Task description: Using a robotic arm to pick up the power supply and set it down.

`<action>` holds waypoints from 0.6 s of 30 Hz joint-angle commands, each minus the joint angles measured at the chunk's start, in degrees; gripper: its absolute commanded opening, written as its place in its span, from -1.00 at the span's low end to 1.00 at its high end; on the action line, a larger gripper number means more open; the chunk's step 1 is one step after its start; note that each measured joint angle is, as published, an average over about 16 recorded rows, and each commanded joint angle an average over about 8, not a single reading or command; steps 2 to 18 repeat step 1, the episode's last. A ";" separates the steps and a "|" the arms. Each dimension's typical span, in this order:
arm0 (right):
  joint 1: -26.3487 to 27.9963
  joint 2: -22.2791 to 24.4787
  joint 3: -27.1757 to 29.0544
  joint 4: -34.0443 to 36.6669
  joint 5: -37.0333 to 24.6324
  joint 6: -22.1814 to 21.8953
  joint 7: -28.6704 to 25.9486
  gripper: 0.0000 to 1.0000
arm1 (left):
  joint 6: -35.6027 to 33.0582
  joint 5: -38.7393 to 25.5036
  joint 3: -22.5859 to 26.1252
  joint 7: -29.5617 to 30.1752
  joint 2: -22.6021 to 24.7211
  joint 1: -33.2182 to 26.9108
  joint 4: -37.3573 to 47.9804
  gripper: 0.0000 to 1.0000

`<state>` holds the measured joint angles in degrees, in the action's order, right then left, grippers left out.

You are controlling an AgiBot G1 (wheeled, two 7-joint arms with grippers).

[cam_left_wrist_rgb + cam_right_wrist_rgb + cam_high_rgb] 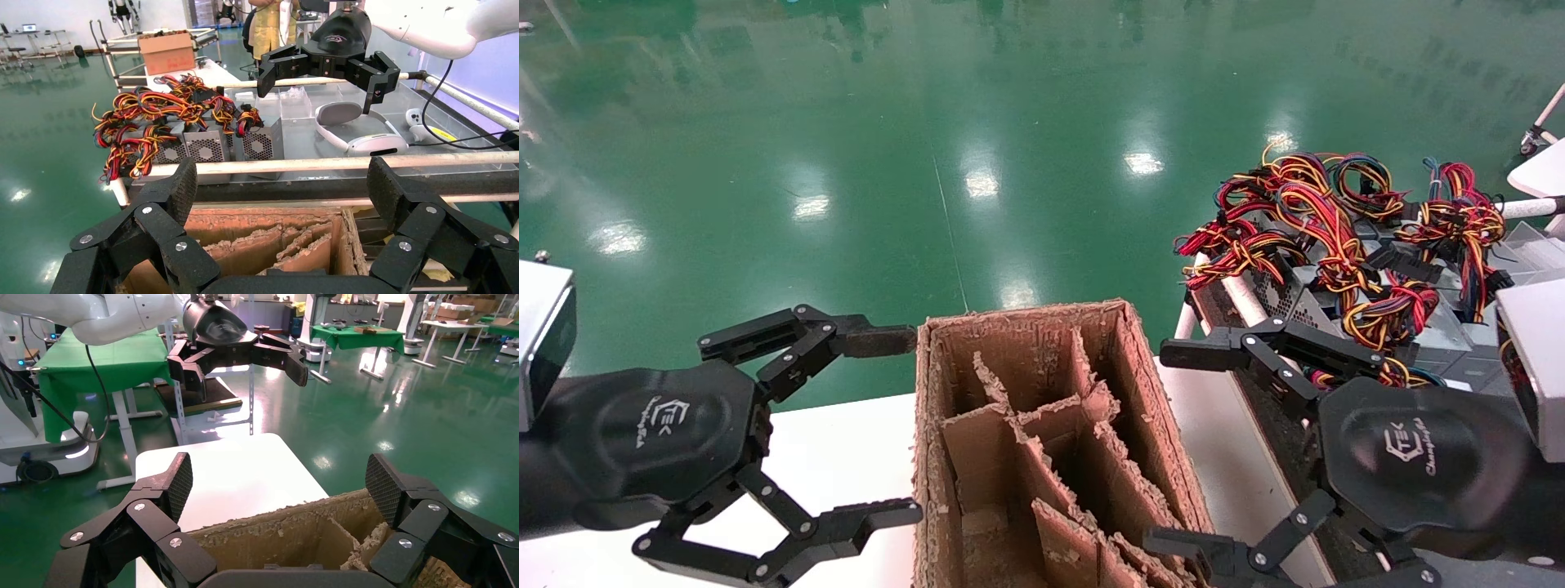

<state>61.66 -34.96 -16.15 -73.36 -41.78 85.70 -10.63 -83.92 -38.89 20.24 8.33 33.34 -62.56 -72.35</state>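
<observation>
The right pincer (1173,445) hangs wide open and holds nothing, just beside the right wall of the cardboard box (1042,441). The left pincer (903,425) is also spread wide and empty, at the left wall of the same box, over the white bench (846,457). The box stands at the far edge of this bench, and its torn dividers have no unit inside. The power supplies (1336,269) lie together on the rack (318,164) at the right, close to the right pincer and well apart from the left one. Their wires (1303,204) are tangled across several units. I think the risk is here: lifting one supply may drag its neighbour by the cables, or a finger may catch a wire loop and not the metal case.
</observation>
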 commanded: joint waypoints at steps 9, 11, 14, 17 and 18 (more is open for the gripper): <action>0.00 0.00 0.00 0.00 0.00 0.00 0.00 1.00 | 0.00 0.00 0.00 0.00 0.00 0.00 0.00 1.00; 0.00 0.00 0.00 0.00 0.00 0.00 0.00 1.00 | 0.00 0.00 0.00 0.00 0.00 0.00 0.00 1.00; 0.00 0.00 0.00 0.00 0.00 0.00 0.00 1.00 | 0.00 0.00 0.00 0.00 0.00 0.00 0.00 1.00; 0.00 0.00 0.00 0.00 0.00 0.00 0.00 1.00 | 0.00 0.00 0.00 0.00 0.00 0.00 0.00 1.00; 0.00 0.00 0.00 0.00 0.00 0.00 0.00 1.00 | 0.00 0.00 0.00 0.00 0.00 0.00 0.00 1.00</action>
